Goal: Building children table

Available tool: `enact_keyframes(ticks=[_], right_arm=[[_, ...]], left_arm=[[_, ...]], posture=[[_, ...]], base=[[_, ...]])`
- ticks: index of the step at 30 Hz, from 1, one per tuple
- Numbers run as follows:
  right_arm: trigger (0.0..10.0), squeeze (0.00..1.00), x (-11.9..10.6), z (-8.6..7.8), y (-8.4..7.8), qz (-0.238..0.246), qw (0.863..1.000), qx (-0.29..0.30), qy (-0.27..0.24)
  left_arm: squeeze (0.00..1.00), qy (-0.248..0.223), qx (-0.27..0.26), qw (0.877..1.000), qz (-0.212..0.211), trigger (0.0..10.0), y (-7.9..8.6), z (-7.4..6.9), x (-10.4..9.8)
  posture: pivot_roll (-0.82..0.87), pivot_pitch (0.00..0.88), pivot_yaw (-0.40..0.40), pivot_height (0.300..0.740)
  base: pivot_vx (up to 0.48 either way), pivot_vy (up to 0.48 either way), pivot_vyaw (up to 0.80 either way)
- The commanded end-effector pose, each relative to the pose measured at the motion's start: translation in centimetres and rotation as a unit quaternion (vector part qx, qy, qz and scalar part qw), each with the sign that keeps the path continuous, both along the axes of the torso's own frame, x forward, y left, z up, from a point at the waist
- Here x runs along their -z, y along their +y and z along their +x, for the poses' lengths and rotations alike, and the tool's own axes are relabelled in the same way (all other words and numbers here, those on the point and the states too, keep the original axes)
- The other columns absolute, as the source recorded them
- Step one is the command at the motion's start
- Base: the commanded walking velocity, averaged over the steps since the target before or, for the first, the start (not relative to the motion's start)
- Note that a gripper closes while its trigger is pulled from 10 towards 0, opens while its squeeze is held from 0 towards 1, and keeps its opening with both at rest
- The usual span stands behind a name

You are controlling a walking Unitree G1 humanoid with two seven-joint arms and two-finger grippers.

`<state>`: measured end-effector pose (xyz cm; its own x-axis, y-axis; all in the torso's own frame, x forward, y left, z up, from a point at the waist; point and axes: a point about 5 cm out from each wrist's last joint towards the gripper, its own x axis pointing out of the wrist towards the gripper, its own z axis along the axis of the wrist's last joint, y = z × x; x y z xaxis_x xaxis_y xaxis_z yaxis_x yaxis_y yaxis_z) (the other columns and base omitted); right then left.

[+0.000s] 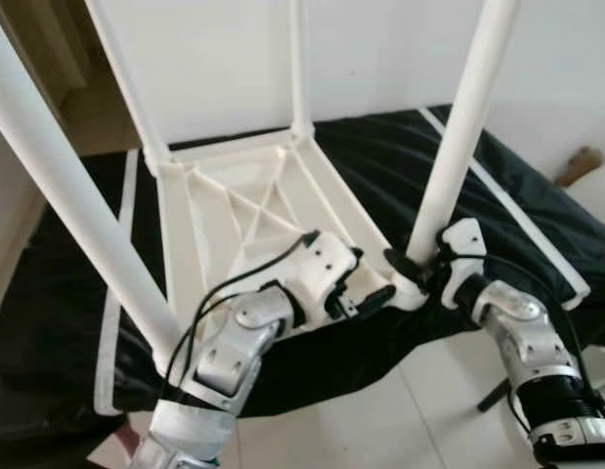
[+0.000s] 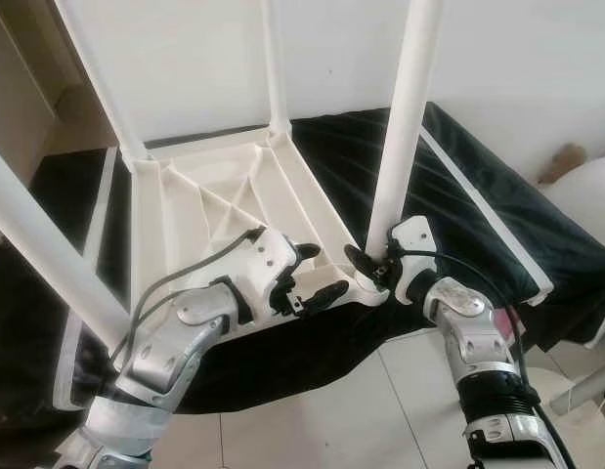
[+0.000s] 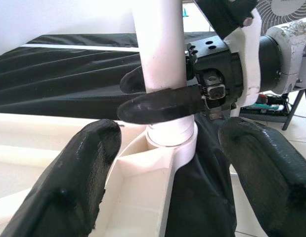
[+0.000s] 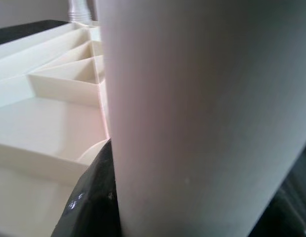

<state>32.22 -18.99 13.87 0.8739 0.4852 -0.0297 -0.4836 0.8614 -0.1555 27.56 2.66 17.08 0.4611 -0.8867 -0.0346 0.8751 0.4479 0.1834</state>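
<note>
A white plastic children's table [image 1: 253, 210] lies upside down on a black cloth, its ribbed underside facing up and its legs pointing upward. The near-right leg [image 1: 463, 127] stands in its corner socket [image 3: 170, 138]. My right gripper [image 1: 419, 266] is shut on this leg just above the socket; its black fingers [image 3: 157, 106] wrap the tube, and the leg [image 4: 192, 108] looms close in the right wrist view. My left gripper [image 1: 370, 277] is open at the same corner, its fingers [image 3: 78, 177] spread to either side of the socket, holding nothing.
The near-left leg [image 1: 77, 205] slants across the left of the view, and two far legs [image 1: 126, 83] rise by the white wall. The black cloth [image 1: 537, 225] has white edging. White floor tiles [image 1: 400, 410] lie below. A fan [image 3: 286, 10] stands to the right.
</note>
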Motion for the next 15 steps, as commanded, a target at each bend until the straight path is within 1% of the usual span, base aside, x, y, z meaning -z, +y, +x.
enact_keyframes(ticks=[1,2,4,7,8,9,10,11,13,15], right_arm=[[10.0,0.0,1.3,-0.2,-0.6,-0.007,0.998,0.055,0.025],[10.0,0.0,1.3,-0.1,-0.6,-0.006,0.997,0.068,0.025],[10.0,0.0,1.4,-0.1,-0.6,-0.006,0.997,0.073,0.025],[10.0,0.0,1.8,-0.6,0.5,0.003,0.994,0.101,0.028],[10.0,0.0,1.8,-0.6,0.5,0.003,0.994,0.101,0.028],[10.0,0.0,2.2,-0.7,0.8,0.008,0.992,0.123,0.036],[10.0,0.0,2.7,-0.9,1.1,0.017,0.986,0.158,0.05],[10.0,0.0,2.7,-0.9,1.1,0.017,0.986,0.158,0.05],[10.0,0.0,3.4,-1.2,1.6,0.014,0.976,0.21,0.06],[10.0,0.0,3.8,-1.5,2.3,0.027,0.963,0.259,0.067]], left_arm=[[0.0,0.01,-0.016,1.0,-0.01,10.0,0.1,-0.1,0.0],[0.0,0.011,-0.015,1.0,-0.014,10.0,0.1,-0.1,0.0],[0.0,0.012,-0.015,1.0,-0.016,10.0,0.1,-0.2,-0.1],[0.0,0.016,-0.019,1.0,-0.01,10.0,0.3,-0.3,0.3],[0.0,0.016,-0.019,1.0,-0.01,10.0,0.3,-0.3,0.3],[0.0,0.018,-0.019,1.0,-0.009,10.0,0.4,-0.3,0.4],[0.0,0.021,-0.019,1.0,-0.01,10.0,0.5,-0.4,0.5],[0.0,0.021,-0.019,1.0,-0.01,10.0,0.5,-0.4,0.5],[0.0,0.024,-0.02,0.999,-0.013,10.0,0.6,-0.5,0.5],[0.0,0.027,-0.02,0.999,-0.014,10.0,0.7,-0.5,0.5]], posture=[[-0.05,0.0,0.037,0.74],[-0.05,0.0,0.037,0.74],[-0.05,0.0,0.037,0.74],[-0.05,0.0,0.033,0.74],[-0.05,0.0,0.033,0.74],[-0.05,0.0,0.032,0.74],[-0.04,0.0,0.032,0.74],[-0.04,0.0,0.032,0.74],[-0.04,0.0,0.032,0.74],[-0.04,0.0,0.033,0.74]], base=[[0.0,0.0,0.0],[0.0,0.0,0.0],[0.0,0.0,0.0],[0.0,0.0,0.0],[0.0,0.0,0.0],[0.0,0.0,0.0],[0.0,0.0,0.0],[0.0,0.0,0.0],[0.0,0.0,0.0],[0.0,0.0,0.0]])
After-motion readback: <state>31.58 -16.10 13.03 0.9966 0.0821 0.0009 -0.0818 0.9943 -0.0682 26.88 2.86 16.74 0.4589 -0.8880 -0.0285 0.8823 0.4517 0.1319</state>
